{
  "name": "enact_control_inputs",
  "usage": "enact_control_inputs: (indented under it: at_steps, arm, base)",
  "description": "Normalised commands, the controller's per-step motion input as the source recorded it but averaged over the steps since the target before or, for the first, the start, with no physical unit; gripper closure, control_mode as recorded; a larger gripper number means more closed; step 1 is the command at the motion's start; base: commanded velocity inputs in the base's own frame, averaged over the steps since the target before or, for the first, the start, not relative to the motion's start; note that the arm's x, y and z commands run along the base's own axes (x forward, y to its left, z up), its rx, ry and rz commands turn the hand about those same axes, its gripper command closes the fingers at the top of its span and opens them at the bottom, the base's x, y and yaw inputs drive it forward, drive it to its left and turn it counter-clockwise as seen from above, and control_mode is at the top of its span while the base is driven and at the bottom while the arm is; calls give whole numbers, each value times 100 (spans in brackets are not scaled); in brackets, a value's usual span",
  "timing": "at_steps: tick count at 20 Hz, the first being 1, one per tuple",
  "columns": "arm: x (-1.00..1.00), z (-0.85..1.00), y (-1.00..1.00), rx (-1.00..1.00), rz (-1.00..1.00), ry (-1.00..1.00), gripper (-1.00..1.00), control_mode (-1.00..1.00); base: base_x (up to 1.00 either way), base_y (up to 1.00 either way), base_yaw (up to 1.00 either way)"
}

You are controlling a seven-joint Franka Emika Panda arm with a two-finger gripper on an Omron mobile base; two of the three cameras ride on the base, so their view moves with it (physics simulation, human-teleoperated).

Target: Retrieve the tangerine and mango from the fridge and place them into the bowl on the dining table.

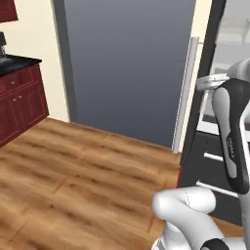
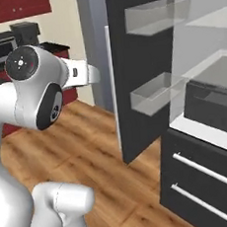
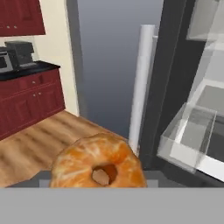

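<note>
My claw (image 3: 98, 186) holds the tangerine (image 3: 98, 162) right beside the open fridge (image 3: 175, 78) door, and a bump there could knock it loose.

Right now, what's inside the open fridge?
The fridge door is open, with two clear, empty door bins. Pale shelves and a dark drawer show inside; no mango is visible. The drawer's contents are hidden. The tangerine is already at the gripper.
</note>
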Motion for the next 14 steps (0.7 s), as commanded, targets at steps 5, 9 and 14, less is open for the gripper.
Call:
enact_control_inputs:
  at_steps: [5, 9, 14]
  arm:
    - [0, 0, 0, 0, 0, 0, 100, 100]
    - [0, 0, 0, 0, 0, 0, 100, 100]
    - [0, 0, 0, 0, 0, 0, 100, 100]
  base:
    - [-2, 28, 66]
    - [0, 28, 64]
    - [10, 23, 63]
